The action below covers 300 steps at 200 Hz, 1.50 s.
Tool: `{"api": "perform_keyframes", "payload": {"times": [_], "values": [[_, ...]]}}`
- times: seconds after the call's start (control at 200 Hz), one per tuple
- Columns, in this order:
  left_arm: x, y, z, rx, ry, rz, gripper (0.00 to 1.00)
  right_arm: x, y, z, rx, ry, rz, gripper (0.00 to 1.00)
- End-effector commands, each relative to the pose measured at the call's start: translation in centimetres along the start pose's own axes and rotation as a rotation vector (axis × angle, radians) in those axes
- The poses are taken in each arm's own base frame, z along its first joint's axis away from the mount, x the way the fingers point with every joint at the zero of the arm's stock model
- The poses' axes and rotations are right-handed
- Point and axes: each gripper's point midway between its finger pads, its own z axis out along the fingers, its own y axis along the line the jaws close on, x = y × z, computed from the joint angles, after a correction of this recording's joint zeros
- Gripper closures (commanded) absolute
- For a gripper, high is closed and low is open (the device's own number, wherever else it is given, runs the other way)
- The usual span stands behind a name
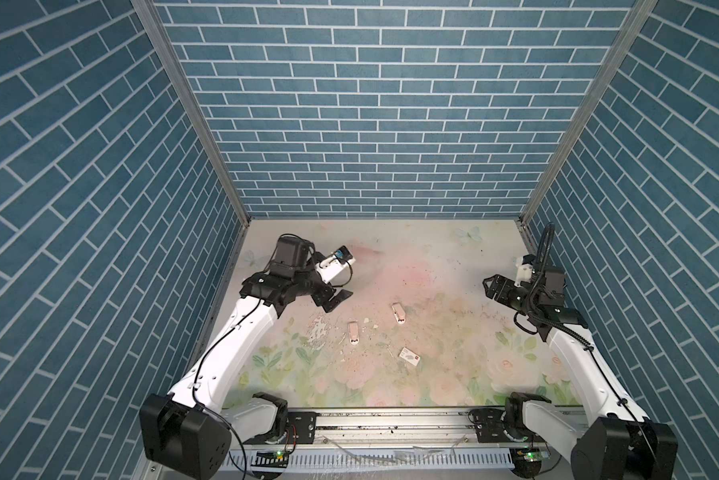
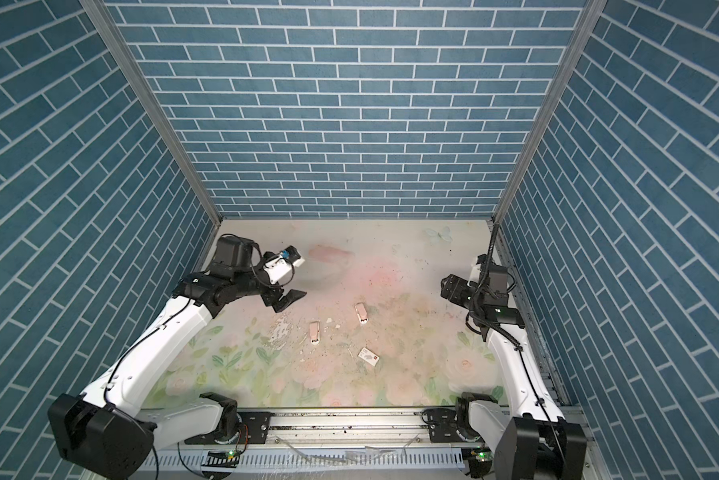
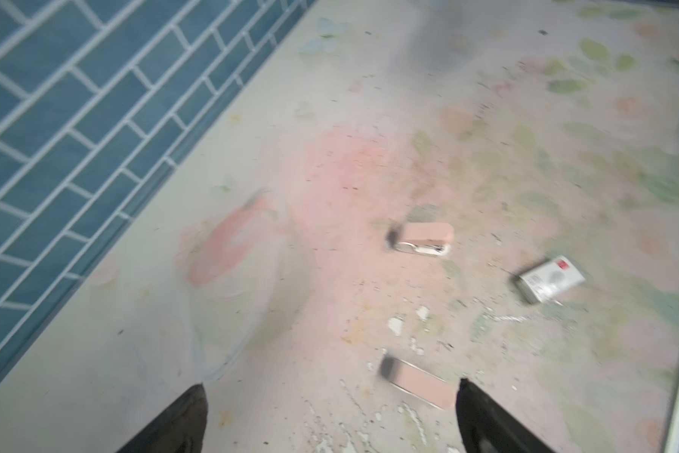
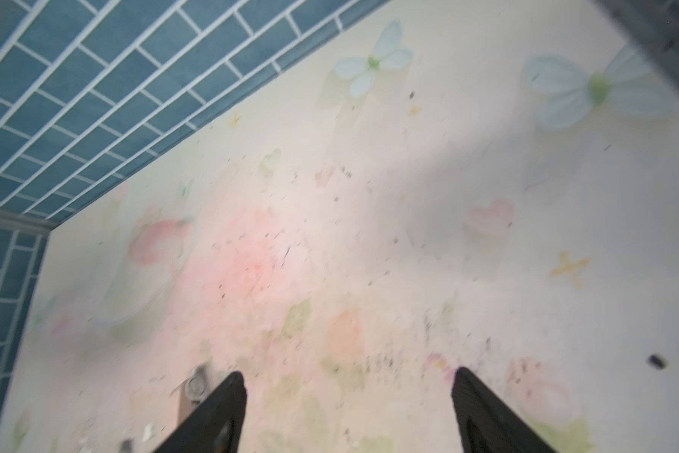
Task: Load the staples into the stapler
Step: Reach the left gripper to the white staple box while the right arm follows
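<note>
near stapler (image 1: 353,332) and far stapler (image 1: 398,313): matt pink plastic over bright metal bases; box (image 1: 408,356): white card, slight sheen; table mat (image 1: 432,257): printed, scuffed, flaking in patches; front rail (image 1: 391,417): bare brushed aluminium.

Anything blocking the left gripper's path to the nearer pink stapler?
Nothing visible does. The left gripper hangs open above the table; the nearer stapler lies just past its fingertips, with only small flecks around it.

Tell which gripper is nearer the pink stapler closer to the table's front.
Left. The left gripper hovers just behind and left of that stapler; the right gripper hangs far off to its right.
</note>
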Motion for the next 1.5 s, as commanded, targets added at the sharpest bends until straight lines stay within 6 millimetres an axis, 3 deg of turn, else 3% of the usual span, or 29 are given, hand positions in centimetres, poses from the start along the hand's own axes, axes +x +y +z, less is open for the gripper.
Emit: {"api": "perform_keyframes", "payload": {"times": [0.0, 0.14, 0.365, 0.61, 0.78, 1.03, 1.495], "values": [[2.4, -5.8, 2.2, 0.201, 0.158, 0.105, 0.00, 6.1, 2.6, -1.1, -0.148, 0.248, 0.165, 0.23], [2.6, -10.6, 5.6, 0.319, 0.231, 0.255, 0.02, 9.7, 3.2, -1.5, -0.210, 0.328, 0.227, 0.28], [2.6, -15.3, 10.5, 0.433, 0.289, 0.419, 0.10, 13.1, 2.4, -2.9, -0.212, 0.342, 0.269, 0.35], [2.0, -18.2, 14.1, 0.520, 0.305, 0.467, 0.13, 15.0, 1.3, -3.3, -0.194, 0.318, 0.324, 0.38], [2.7, -20.0, 15.9, 0.566, 0.341, 0.510, 0.22, 14.7, 0.3, -4.1, -0.105, 0.311, 0.327, 0.49], [4.5, -21.6, 17.4, 0.587, 0.381, 0.523, 0.29, 14.0, 0.3, -4.2, -0.094, 0.279, 0.336, 0.49], [5.0, -20.1, 19.8, 0.447, 0.348, 0.530, 0.28, 14.9, -0.5, -4.5, -0.079, 0.252, 0.361, 0.49]]}}
